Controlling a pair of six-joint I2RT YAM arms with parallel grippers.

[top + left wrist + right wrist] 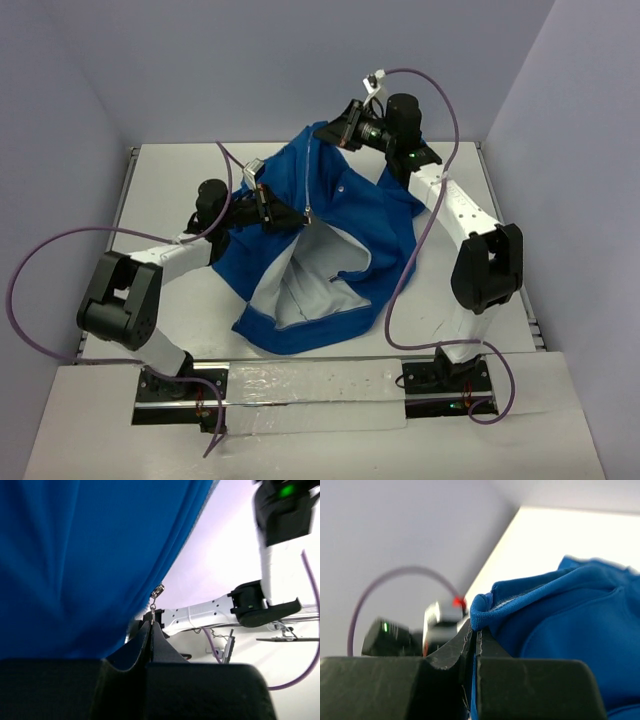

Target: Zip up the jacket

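The royal-blue jacket (340, 215) hangs stretched between my two grippers, its lower part spread on the table with the pale lining (300, 290) showing. The silvery zipper (312, 175) runs closed from the top down to my left gripper. My left gripper (298, 216) is shut on the zipper pull (153, 614), with the slider (158, 590) just above the fingertips and blue fabric (75, 565) filling that view. My right gripper (335, 130) is shut on the jacket's top edge (482, 607) and holds it raised at the far side.
The white table (170, 180) is bounded by grey walls on three sides. The right arm (270, 600) and its purple cable (310, 630) show in the left wrist view. The left arm's wrist (440, 620) shows behind the right jaws. A shiny strip (310, 385) lies between the bases.
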